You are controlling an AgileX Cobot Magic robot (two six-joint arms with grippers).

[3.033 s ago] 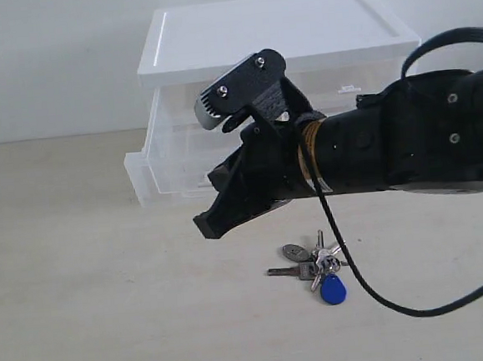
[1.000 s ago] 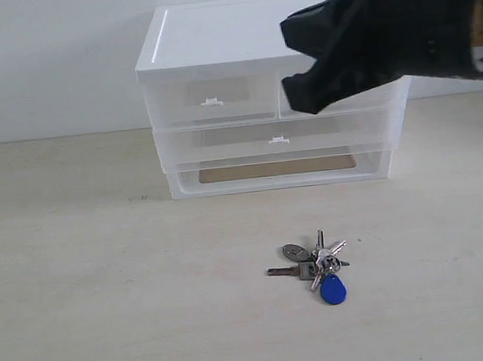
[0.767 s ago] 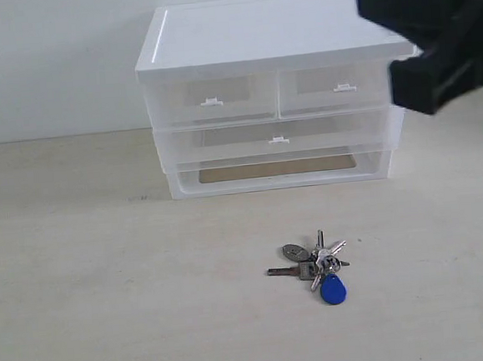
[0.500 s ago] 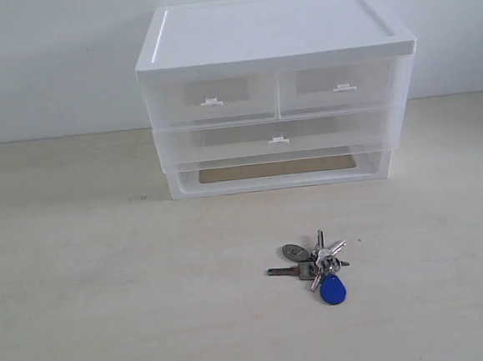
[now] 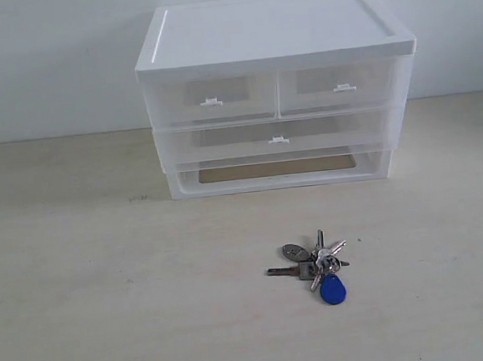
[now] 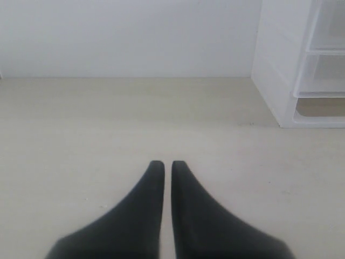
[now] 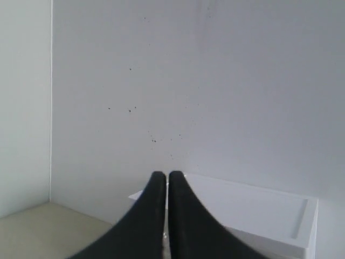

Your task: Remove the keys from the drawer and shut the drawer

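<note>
1. The keys (image 5: 315, 268) are seen lying flat on the tabletop (image 5: 82, 285), in front of the drawer unit (image 5: 281, 156) and apart from it. The blue fob (image 5: 334, 290) sits at the near end of the bunch. They appear in neither wrist view, so they are judged to lie well apart from both tools.
2. The drawer (image 5: 212, 99) is seen with its front in line with that of its right-hand twin (image 5: 339, 85). It is therefore judged to be shut.
3. The left tool (image 6: 163, 163) is narrowed to a thin slit, and nothing is held in it. It is carried low over bare tabletop, with the side of the drawer unit ahead of its tips and off its line. This pose is judged to be one of rest, clear of the work.
4. The right tool (image 7: 163, 174) is likewise closed to a hairline gap, and nothing is gripped. It is held high and pointed at the wall (image 7: 215, 81), with the unit's white lid (image 7: 242, 210) below and beyond its tips. Neither the drawer nor the keys can be touched from there.
5. Both parts of the task are judged complete. The tools are outside the exterior view, so nothing is liable to be knocked.
</note>
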